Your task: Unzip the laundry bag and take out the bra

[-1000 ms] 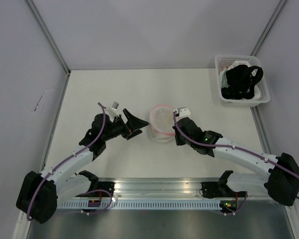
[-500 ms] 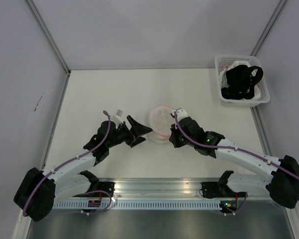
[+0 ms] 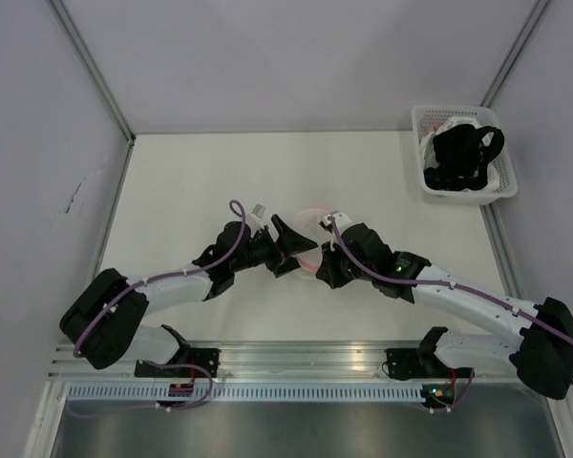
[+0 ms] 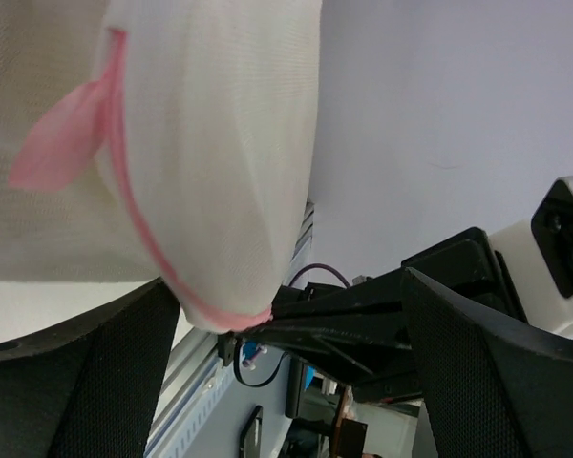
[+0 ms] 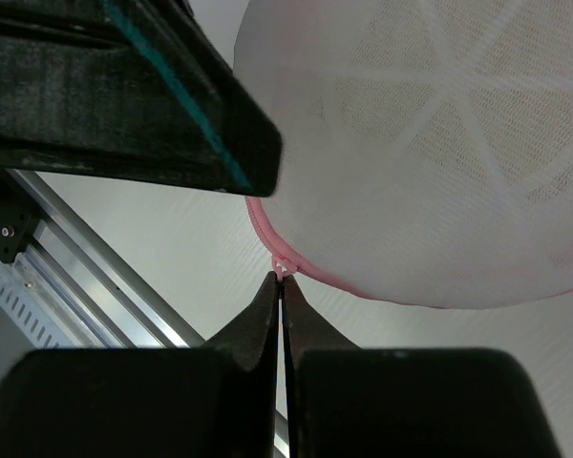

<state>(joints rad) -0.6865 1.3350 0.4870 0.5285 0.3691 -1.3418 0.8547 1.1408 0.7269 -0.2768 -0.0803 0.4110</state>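
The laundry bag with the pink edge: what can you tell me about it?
The laundry bag is a small round pouch of thin white mesh, with pale ribs fanning out like spokes. A pink zip runs round its rim, apparently shut, and a pink fabric tab sticks out beside it. It is held up above the middle of the table, between the two arms. The right claw is closed on the small zip pull; the open left claw straddles its side. Its contents cannot be made out.

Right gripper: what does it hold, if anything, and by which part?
The right gripper holds the laundry bag by its small white zipper pull, on the pink trim.
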